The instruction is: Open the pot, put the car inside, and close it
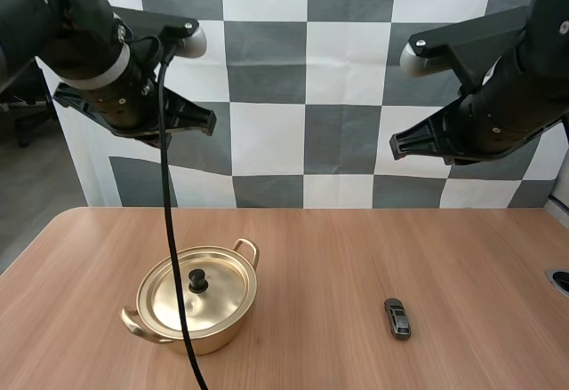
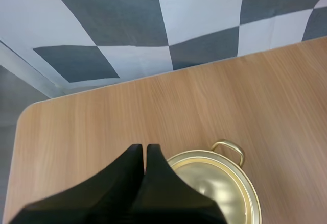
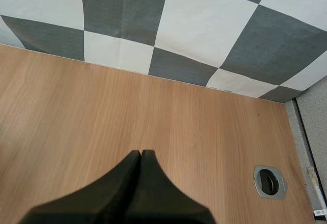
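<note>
Round brass-gold pot (image 1: 224,333), lid (image 1: 220,296) on; small dark car (image 1: 397,318) well apart on woodgrain table (image 1: 329,257) — both jaws pressed together, empty.

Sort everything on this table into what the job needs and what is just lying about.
For the job:
pot
lid, on the pot
car, lying on the bare table apart from the pot

Just there:
metal ring set into the table top
</note>
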Robot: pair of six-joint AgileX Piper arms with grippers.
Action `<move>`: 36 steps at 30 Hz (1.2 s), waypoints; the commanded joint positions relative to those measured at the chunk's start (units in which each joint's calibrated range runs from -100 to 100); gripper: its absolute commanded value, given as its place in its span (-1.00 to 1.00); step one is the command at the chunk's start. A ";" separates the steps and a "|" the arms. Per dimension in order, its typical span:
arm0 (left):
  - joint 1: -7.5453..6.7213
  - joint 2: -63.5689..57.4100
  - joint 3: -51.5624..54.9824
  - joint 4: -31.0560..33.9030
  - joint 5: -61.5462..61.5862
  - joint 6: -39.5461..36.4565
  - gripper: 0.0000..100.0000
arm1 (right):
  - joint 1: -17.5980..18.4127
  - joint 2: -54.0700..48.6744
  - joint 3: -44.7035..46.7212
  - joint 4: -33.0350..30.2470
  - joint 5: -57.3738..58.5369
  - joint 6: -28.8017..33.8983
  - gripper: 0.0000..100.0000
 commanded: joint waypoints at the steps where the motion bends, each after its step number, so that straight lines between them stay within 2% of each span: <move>1: -0.04 -0.08 -1.17 1.12 0.00 0.43 -0.39 | 0.01 -0.02 -0.05 0.19 0.00 -0.01 -1.00; 4: -0.04 -0.08 -1.17 2.93 0.00 3.35 0.36 | 0.01 -0.02 -0.05 0.19 0.00 -0.01 -1.00; 6: -0.04 -0.08 -1.17 3.66 0.00 3.24 0.98 | 0.01 -0.02 -0.05 0.19 0.00 -0.01 -1.00; 13: -0.04 -0.08 -1.27 3.34 0.00 3.39 1.00 | 0.01 -0.02 -0.05 0.90 0.00 -0.01 -1.00; 19: -0.04 -0.47 -0.30 -2.77 0.00 3.51 1.00 | 0.01 -0.02 -0.05 2.66 0.00 -0.01 -1.00; 24: -0.04 -1.91 5.17 -5.90 0.00 3.51 1.00 | 0.01 -0.02 -0.05 2.72 0.00 -0.33 -1.00; 31: -0.04 -1.91 15.75 -6.83 0.00 3.51 1.00 | 0.01 -0.02 -0.05 2.72 0.00 -0.34 -1.00; 36: -0.04 -1.91 19.43 -7.15 0.00 3.51 1.00 | 0.01 -0.02 -0.05 2.72 0.00 -0.34 -1.00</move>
